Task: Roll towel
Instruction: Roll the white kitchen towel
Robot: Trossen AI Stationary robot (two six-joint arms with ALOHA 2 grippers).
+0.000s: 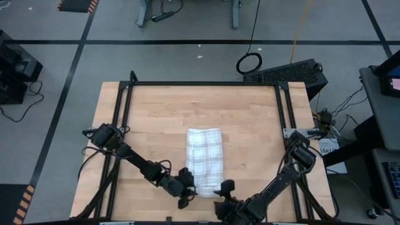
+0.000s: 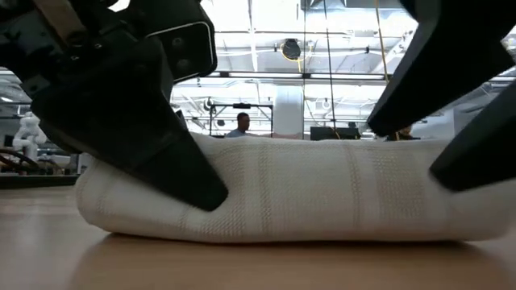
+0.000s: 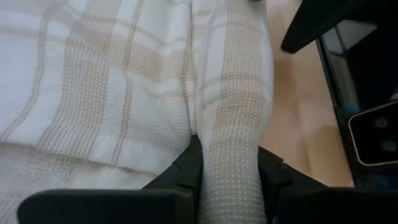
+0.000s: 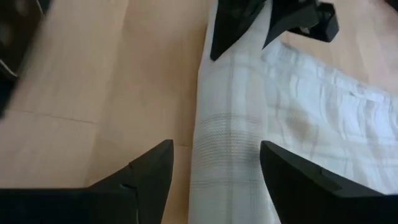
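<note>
The white towel with tan plaid lines (image 1: 205, 157) lies as a long folded strip on the wooden table (image 1: 156, 125). Its near end is curled into a low roll (image 2: 306, 193) that rests on the table. My left gripper (image 1: 187, 187) is at the roll's left end and is shut on it (image 3: 231, 155). My right gripper (image 1: 223, 187) is open at the roll's right end, with one finger on each side of the roll (image 4: 216, 149). The towel's tag does not show. My left gripper pinches the rolled near edge of the towel (image 3: 233, 134) between its two fingers, at the roll's left end. The fingers (image 3: 186, 171) come in low from the table's near left and lie along the roll. The roll rests on the table, several layers thick.
Black frame rails (image 1: 125, 112) run along the table's left, right and far sides. Bare wood lies to the left and right of the towel. People and shelving show in the room behind, in the low view (image 2: 242, 125).
</note>
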